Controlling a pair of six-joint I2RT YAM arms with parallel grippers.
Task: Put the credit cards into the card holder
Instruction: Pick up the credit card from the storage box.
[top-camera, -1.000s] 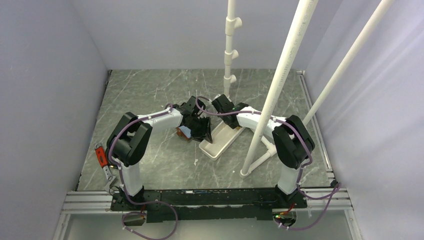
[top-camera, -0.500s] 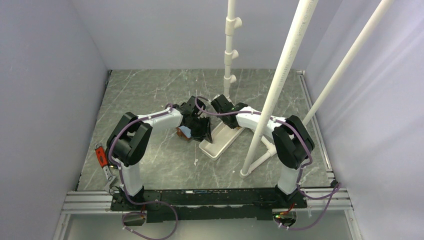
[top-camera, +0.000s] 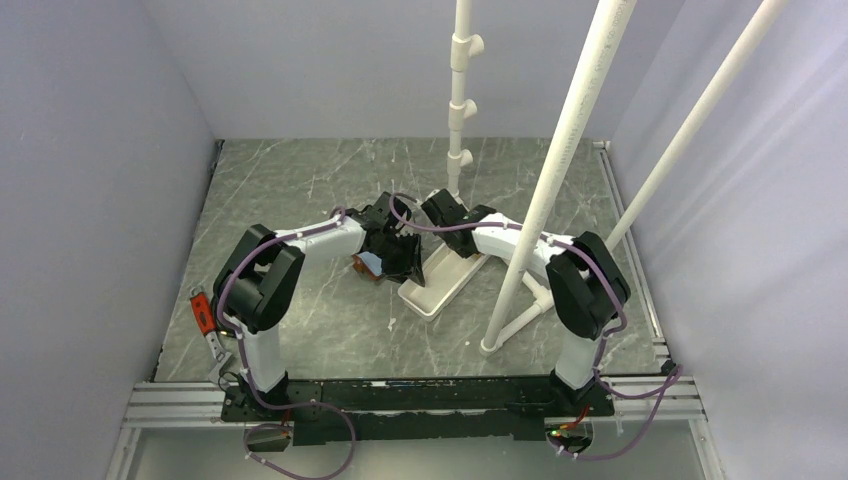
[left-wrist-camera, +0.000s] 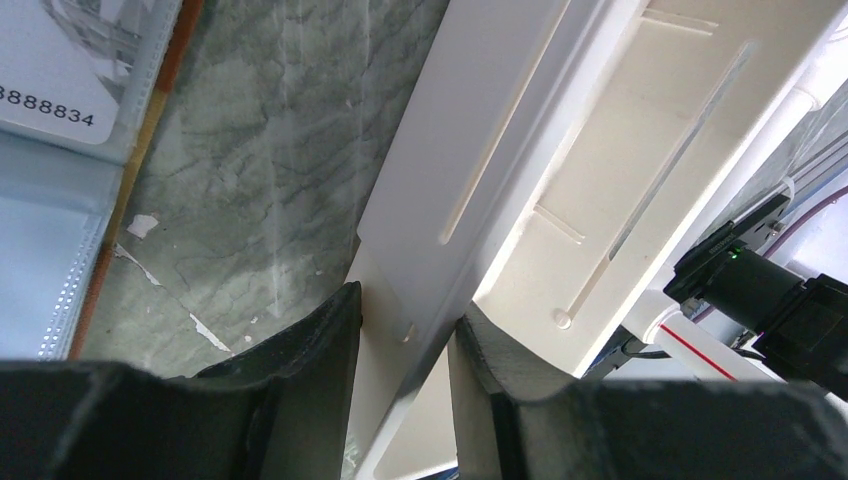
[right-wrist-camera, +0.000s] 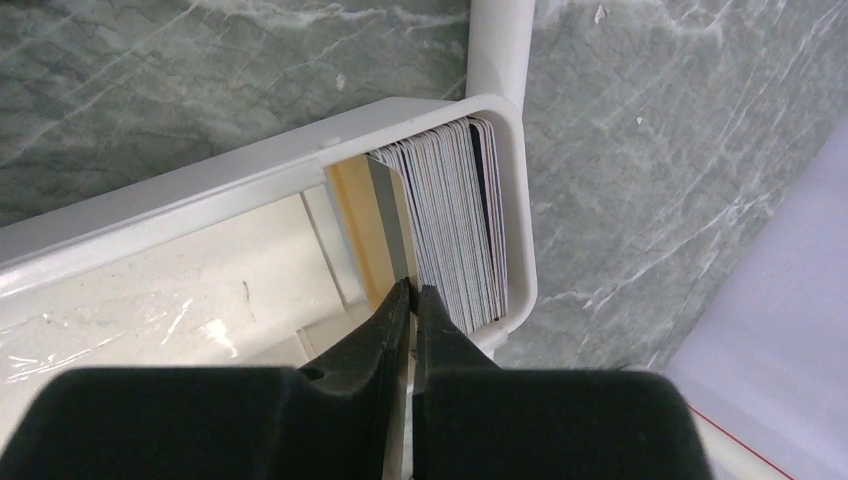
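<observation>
The credit cards (right-wrist-camera: 455, 225) stand on edge as a stack packed into the end of a white tray (right-wrist-camera: 250, 175). A tan card (right-wrist-camera: 355, 215) and a dark grey one lean on the stack's left side. My right gripper (right-wrist-camera: 412, 292) is shut on the edge of a card there. The card holder (left-wrist-camera: 60, 200) lies open on the table left of the tray, a numbered card (left-wrist-camera: 60, 70) in its clear pocket. My left gripper (left-wrist-camera: 405, 325) is shut on the tray's rim. From above, the card holder (top-camera: 370, 265) sits beside the left gripper (top-camera: 405, 262).
The white tray (top-camera: 432, 292) lies diagonally mid-table. A white pipe post (top-camera: 460, 100) stands behind it and two slanted white pipes (top-camera: 560, 170) cross the right side. A red-handled tool (top-camera: 203, 312) lies at the left edge. Walls enclose the table.
The right gripper's fingers have closed together onto a card in the tray. The left arm and the tray have stayed in place.
</observation>
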